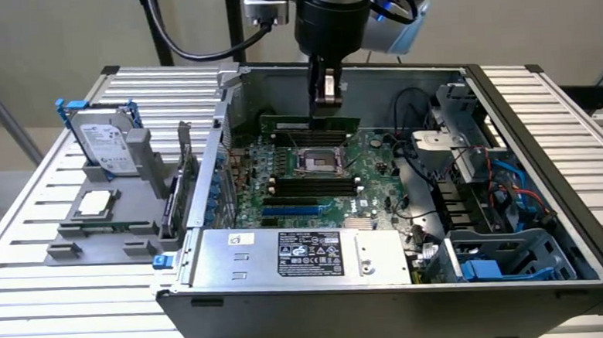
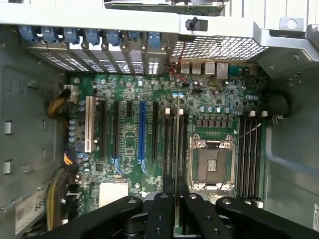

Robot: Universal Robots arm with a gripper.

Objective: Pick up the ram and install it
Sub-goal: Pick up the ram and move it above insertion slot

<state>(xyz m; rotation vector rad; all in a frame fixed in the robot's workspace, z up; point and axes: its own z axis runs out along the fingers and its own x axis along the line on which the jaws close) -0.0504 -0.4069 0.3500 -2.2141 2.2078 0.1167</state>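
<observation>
The jaws are almost closed and pinch the ram (image 1: 289, 125) by its top edge. The thin green stick hangs over the motherboard (image 1: 368, 150), inside the open computer case (image 1: 391, 307).

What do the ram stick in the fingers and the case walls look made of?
The long thin green ram stick looks like matte circuit-board laminate, judging by its green face and dark chips. The grey computer case wall is probably bare sheet metal: dull sheen, folded edges.
</observation>
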